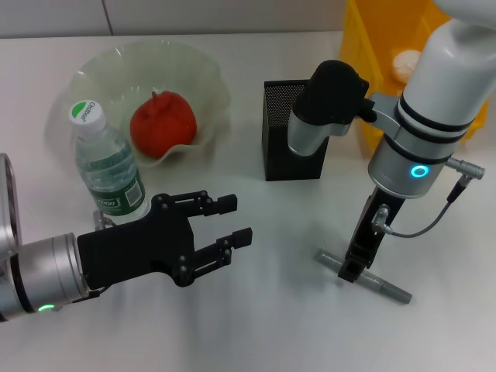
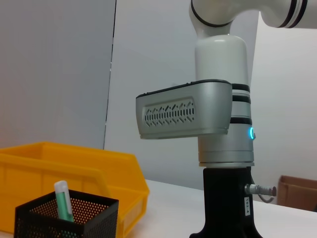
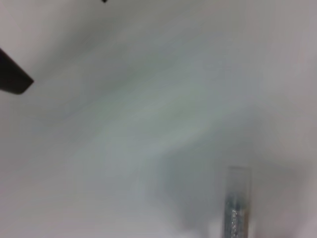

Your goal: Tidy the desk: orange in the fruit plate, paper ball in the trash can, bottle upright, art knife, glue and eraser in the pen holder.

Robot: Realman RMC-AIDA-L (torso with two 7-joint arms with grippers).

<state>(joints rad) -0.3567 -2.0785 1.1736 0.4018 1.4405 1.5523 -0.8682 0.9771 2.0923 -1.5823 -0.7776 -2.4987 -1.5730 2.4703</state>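
Your right gripper stands vertically over the slim grey art knife lying on the smooth white desk, fingers closing on its shaft. Your left gripper hovers with fingers apart beside the upright clear bottle; the wrinkled orange sits in the scalloped fruit plate

Left arm comes in low from the left edge of the head view, forearm level, wrist silver with a green light. Left gripper black, fingers partly open, pointing right, holding nothing. Right arm drops down from upper right, white and silver wrist with a blue ring light, grey camera housing sticking out to its left. Right gripper points straight down at the surface; finger state not readable.
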